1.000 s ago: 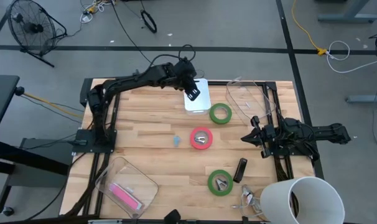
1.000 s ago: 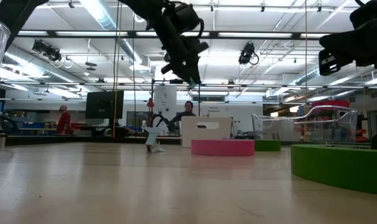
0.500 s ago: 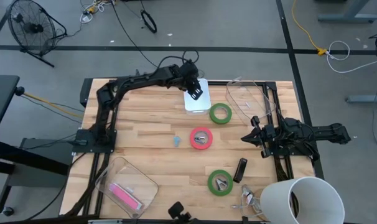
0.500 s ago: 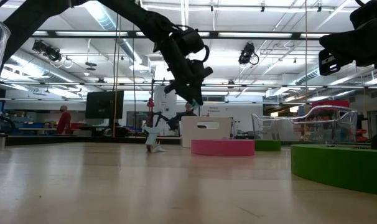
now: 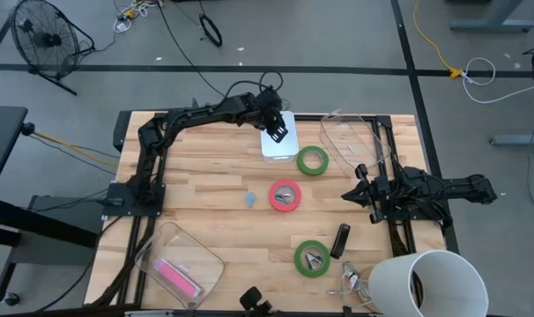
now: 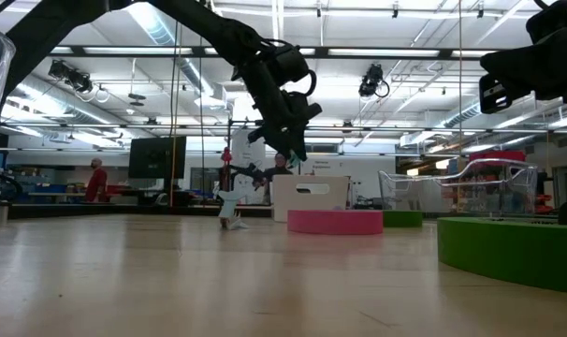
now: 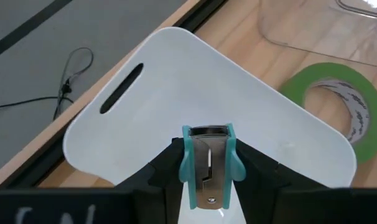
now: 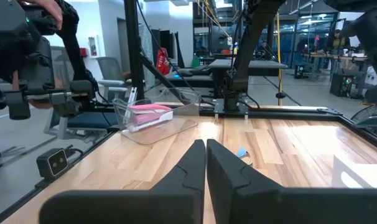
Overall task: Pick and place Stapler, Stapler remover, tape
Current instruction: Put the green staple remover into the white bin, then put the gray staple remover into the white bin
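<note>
Near the front-left corner, a clear container [image 5: 181, 259] with a pink stapler [image 5: 176, 277] lying inside. Farther back, above the white board [image 5: 283, 143], left gripper [image 5: 277, 134] pinching a teal staple remover [image 7: 207, 165], probably for setting down there. Centre: green tape [image 5: 312, 160], red tape [image 5: 285, 195], second green tape [image 5: 312, 257]. At right, idle right gripper [image 5: 349, 193], fingers pressed together, beside an empty clear tray [image 5: 350, 141] and white bucket [image 5: 426, 282].

Bare wood lies open on my left half of the table [image 5: 196, 194]; the white board [image 5: 283, 141], three tape rolls [image 5: 285, 195] and clear tray [image 5: 355, 141] crowd the middle and far right.
</note>
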Action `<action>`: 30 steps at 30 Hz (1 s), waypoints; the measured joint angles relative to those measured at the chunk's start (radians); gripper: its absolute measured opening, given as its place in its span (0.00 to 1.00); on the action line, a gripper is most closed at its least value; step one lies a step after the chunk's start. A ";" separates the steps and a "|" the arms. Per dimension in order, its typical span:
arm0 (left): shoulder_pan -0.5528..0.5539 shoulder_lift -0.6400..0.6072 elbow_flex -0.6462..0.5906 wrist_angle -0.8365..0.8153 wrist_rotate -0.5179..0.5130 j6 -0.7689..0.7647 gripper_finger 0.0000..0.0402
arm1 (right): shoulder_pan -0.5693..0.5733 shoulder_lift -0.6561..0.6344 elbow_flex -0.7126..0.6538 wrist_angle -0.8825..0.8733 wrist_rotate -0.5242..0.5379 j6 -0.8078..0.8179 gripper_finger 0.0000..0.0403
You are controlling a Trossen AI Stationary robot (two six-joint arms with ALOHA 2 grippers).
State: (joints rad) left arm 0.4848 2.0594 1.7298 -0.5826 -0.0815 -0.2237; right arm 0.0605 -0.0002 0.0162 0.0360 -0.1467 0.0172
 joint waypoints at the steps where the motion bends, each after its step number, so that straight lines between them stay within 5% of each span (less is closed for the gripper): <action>1: -0.001 0.000 0.000 0.003 -0.002 0.000 0.34 | 0.000 0.000 0.000 0.000 0.000 0.000 0.05; 16: -0.012 0.000 0.000 0.010 0.000 -0.001 0.65 | 0.000 0.000 0.000 0.000 0.000 0.000 0.05; 30: -0.043 -0.026 0.000 -0.071 0.027 0.001 0.69 | 0.000 0.000 0.000 0.000 0.000 0.000 0.05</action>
State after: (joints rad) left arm 0.4422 2.0336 1.7302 -0.6533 -0.0541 -0.2229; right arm 0.0605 -0.0002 0.0158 0.0360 -0.1467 0.0173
